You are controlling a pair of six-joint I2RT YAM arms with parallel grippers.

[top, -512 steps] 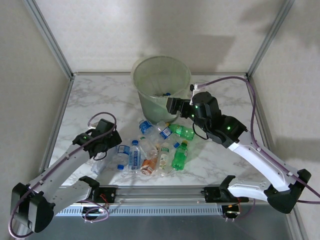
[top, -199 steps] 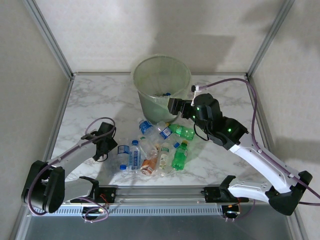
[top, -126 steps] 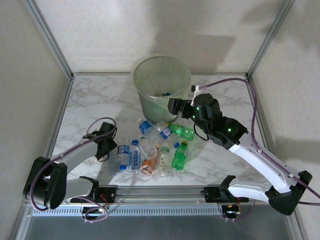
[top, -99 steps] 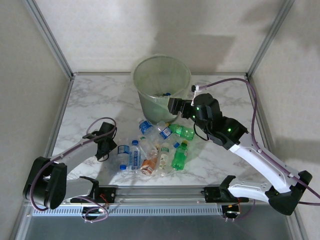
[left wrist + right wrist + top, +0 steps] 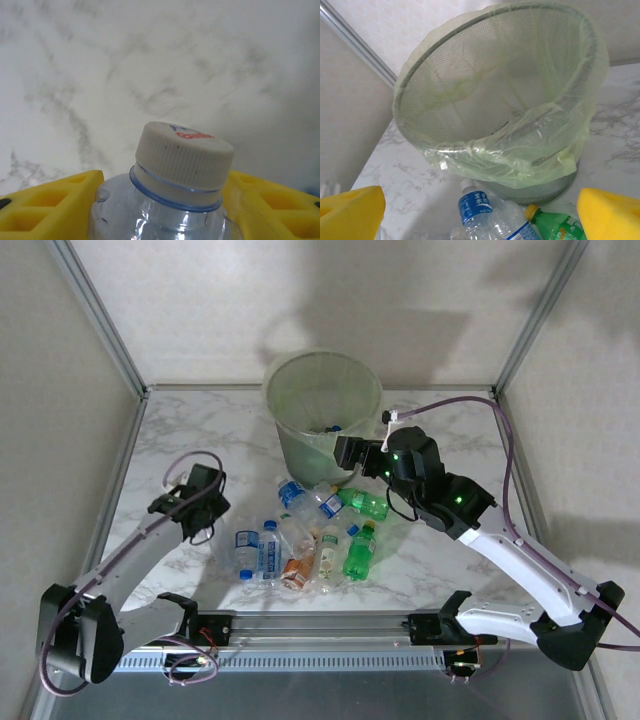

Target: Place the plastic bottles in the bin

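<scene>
Yellow foam pads (image 5: 47, 205) of my left gripper (image 5: 162, 210) press in on either side of a clear, crinkled plastic bottle (image 5: 150, 222) just below its neck, so I read that as a pinch. Its ribbed white cap (image 5: 184, 152) tilts up toward the lens over the grey-veined white marble tabletop (image 5: 150, 60). On the right wrist camera, my right gripper (image 5: 480, 217) has its pads (image 5: 350, 212) spread wide at the lower corners. It faces the bin (image 5: 485, 85), a round mesh-textured wastebasket whose thin pale-green liner bag (image 5: 520, 165) folds over the rim and sags down the near wall. Just before its foot lie a blue-labelled clear bottle (image 5: 476, 202) and a green bottle with a yellow cap (image 5: 551, 225). From the top camera, I see the left arm stretched forward from its base, its gripper left of the heap of bottles (image 5: 310, 535). The right arm bends over that heap, its gripper close to the bin's near wall. At the bin's bottom lie a few small items (image 5: 327, 427), one blue-capped, too small for me to identify. The heap mixes clear blue-labelled bottles, green ones and one orange-red label.
</scene>
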